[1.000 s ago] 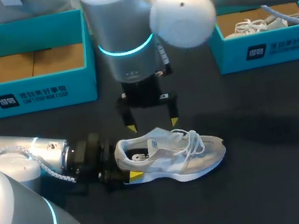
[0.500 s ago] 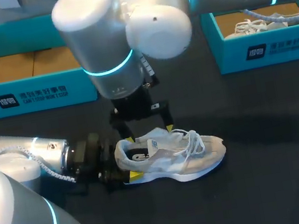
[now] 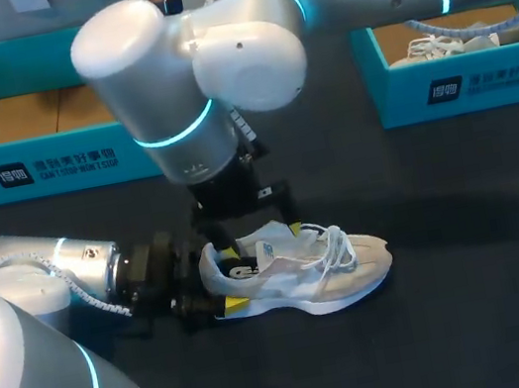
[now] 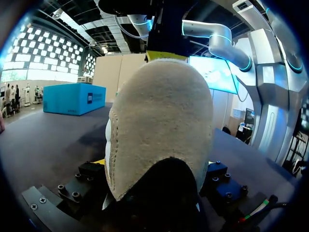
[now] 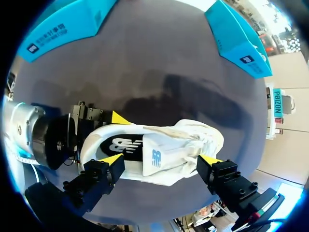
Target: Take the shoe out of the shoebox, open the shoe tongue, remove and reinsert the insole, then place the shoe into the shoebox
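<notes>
A white lace-up shoe [image 3: 303,269] lies on its sole on the black table, toe to the right. My left gripper [image 3: 217,284] comes in low from the left and is shut on the heel [image 4: 161,125], one yellow fingertip [image 5: 119,118] on the far side and one on the near side. My right gripper [image 3: 264,243] hangs from above, open, right over the shoe's mouth. One of its fingertips [image 5: 111,160] is by the dark insole [image 5: 120,145], the other [image 5: 208,160] is beside the laces. The pale tongue [image 5: 161,152] lies between them.
A teal shoebox [image 3: 52,160] with brown card inside stands at the back left. A second teal shoebox [image 3: 461,83] at the back right holds another white shoe [image 3: 444,43]. My right arm's big elbow [image 3: 188,76] hangs over the table's middle.
My right arm turned a little and came down, bringing its open gripper closer to the shoe's mouth. The left gripper and the shoe stayed put.
</notes>
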You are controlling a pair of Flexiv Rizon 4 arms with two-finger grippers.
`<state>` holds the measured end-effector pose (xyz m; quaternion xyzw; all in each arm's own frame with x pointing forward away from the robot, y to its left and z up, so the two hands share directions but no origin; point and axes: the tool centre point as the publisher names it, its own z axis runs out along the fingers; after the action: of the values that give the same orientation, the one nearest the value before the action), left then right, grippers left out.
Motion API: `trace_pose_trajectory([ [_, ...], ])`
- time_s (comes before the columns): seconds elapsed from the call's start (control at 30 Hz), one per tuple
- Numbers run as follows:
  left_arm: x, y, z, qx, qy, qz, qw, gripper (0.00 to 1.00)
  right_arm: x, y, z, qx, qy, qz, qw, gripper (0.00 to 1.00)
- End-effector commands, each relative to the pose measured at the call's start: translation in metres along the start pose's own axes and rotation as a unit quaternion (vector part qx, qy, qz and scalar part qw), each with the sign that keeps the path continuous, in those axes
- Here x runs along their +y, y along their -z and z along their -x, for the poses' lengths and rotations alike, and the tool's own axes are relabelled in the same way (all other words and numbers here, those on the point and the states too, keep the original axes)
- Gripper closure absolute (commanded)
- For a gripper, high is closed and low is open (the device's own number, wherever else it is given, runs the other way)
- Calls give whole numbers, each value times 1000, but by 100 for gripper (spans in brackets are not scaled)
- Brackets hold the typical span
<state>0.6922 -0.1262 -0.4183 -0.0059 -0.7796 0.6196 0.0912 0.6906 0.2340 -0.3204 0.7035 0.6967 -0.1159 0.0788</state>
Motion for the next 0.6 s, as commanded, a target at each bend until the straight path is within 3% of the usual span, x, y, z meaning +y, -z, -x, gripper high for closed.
trace_pose_trajectory([
  [0.03, 3, 0, 1, 0, 0, 1, 1000, 100, -7, -8, -6, -11, -186, 4, 982, 0],
  [0.6, 3, 0, 1, 0, 0, 1, 1000, 100, -7, -20, 6, -18, -215, 13, 976, 0],
])
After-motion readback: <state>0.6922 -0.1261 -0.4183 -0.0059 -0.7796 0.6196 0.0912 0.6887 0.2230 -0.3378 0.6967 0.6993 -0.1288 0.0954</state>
